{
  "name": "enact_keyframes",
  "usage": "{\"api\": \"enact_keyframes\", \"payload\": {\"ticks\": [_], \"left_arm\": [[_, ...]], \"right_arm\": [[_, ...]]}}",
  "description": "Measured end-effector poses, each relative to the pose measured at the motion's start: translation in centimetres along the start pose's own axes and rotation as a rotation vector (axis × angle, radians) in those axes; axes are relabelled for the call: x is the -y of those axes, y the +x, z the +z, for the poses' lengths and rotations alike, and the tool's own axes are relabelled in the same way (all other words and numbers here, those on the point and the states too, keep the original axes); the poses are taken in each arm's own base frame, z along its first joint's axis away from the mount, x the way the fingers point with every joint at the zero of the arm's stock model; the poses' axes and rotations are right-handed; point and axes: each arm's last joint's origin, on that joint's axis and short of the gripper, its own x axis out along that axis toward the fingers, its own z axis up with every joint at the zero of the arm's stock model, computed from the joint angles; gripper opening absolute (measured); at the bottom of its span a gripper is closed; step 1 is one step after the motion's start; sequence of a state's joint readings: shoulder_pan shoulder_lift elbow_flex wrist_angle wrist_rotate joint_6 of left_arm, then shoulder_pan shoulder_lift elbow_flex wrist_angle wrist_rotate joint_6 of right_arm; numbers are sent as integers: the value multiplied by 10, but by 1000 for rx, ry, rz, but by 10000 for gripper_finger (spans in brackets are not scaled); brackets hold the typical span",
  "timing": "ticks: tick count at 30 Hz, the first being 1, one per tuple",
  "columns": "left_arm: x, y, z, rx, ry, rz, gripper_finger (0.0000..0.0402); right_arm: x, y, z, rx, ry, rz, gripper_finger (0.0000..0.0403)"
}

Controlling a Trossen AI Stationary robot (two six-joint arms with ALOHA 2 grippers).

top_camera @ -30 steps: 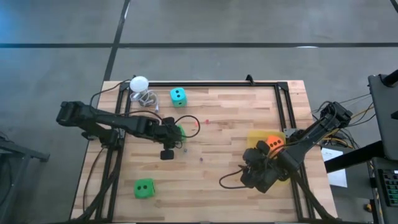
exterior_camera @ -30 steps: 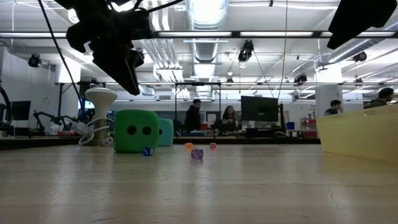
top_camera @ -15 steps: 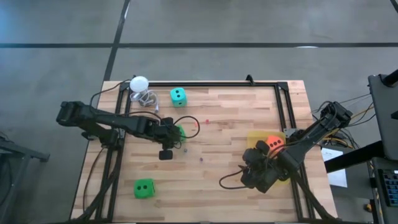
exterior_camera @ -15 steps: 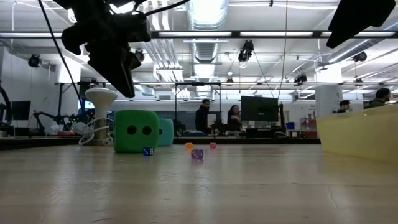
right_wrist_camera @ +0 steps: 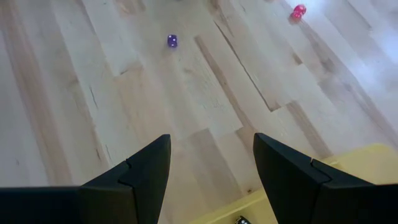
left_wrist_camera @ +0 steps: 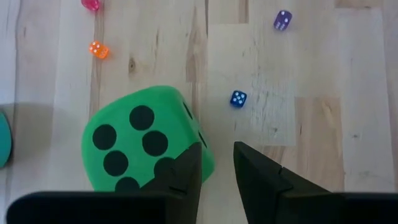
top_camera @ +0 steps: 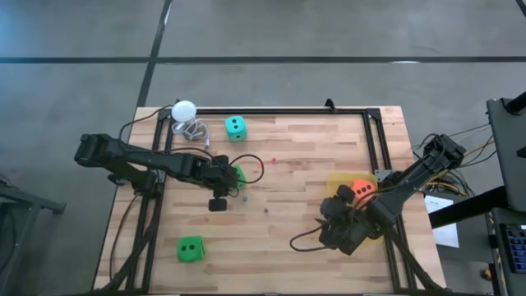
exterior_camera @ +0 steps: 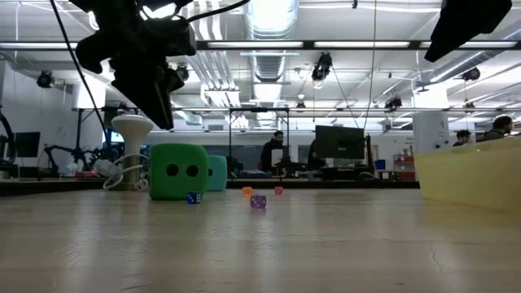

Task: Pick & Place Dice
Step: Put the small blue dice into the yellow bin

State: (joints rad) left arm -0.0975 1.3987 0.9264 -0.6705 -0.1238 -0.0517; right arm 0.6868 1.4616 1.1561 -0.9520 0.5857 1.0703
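Hovering left claw (left_wrist_camera: pixel 216 163), narrowly parted, empty, green die (left_wrist_camera: pixel 144 140) just beside its fingertips.

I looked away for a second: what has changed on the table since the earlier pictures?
Almost nothing. The left end effector still hovers above the green die, empty, with its fingers narrowly apart. The right end effector waits open by the yellow tray with the orange-red die. No die has moved.
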Motion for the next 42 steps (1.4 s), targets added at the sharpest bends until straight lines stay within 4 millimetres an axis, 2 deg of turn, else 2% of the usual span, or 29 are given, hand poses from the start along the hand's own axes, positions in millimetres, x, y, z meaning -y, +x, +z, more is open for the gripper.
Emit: {"api": "enact_keyframes", "payload": {"ticks": [10,15,19,22,27,34,42], "left_arm": [[-1,0,-6,-61,14,22,98],[0,3,-1,-23,92,27,98],[5,21,6,-9,196,30,98],[11,42,10,-85,280,21,98],[19,65,23,-164,363,8,98],[27,70,44,-161,440,3,99],[27,71,42,-174,490,-21,99]], "right_arm": [[0,0,1,17,-56,-10,224],[0,0,0,16,-62,-10,224],[0,0,0,16,-66,-10,224],[0,0,0,16,-80,-11,224],[0,0,0,15,-81,-10,224],[0,0,0,14,-78,-9,224],[0,0,0,11,-78,-4,224]]}}
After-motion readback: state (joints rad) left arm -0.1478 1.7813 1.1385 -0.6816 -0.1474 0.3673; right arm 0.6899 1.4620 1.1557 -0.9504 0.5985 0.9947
